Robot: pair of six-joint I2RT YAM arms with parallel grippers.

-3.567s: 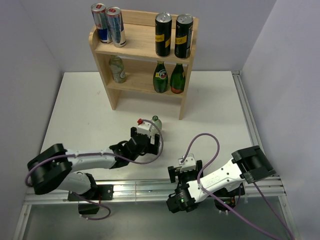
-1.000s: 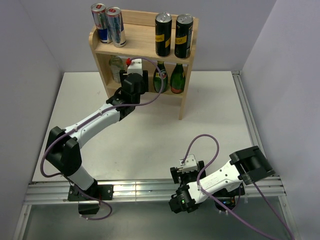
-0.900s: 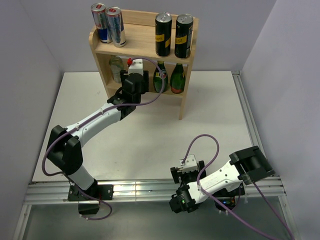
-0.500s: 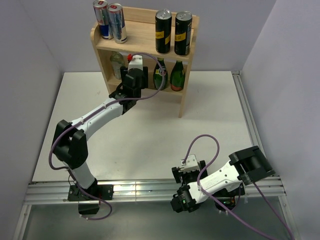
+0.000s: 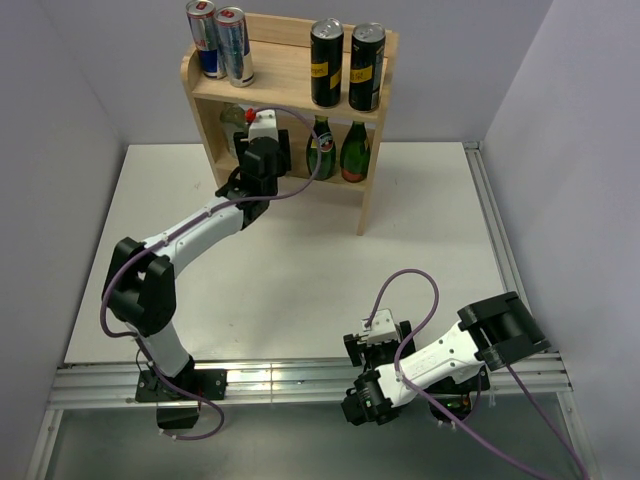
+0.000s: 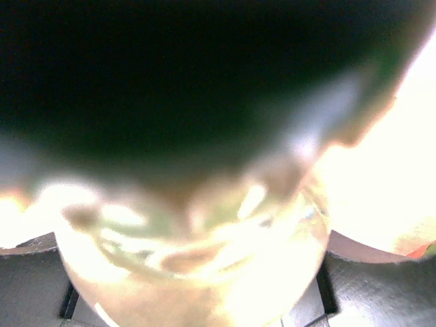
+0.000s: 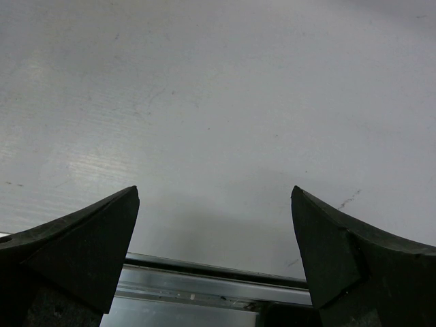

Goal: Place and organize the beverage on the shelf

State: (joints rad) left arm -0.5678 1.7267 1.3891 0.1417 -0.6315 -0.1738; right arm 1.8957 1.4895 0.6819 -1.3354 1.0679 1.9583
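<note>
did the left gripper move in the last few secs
Yes: the left gripper moved from the table's middle up the top view to the shelf's lower tier.

Left wrist view: bottle is filling the frame, blurring, glare washing out its detail. Top view: left gripper is hiding it under the upper tier of the shelf.

No wording, brand or number can be read anywhere in view. On the shelf, the two blue-and-silver cans carry printing too small to make out. The two black cans show yellow label patches, lettering illegible. The two green bottles on the lower tier have labels, also unreadable. The pale bottle fills the left wrist view as a blur, with no legible print. The surface bears only small scuffs and scratches.
</note>
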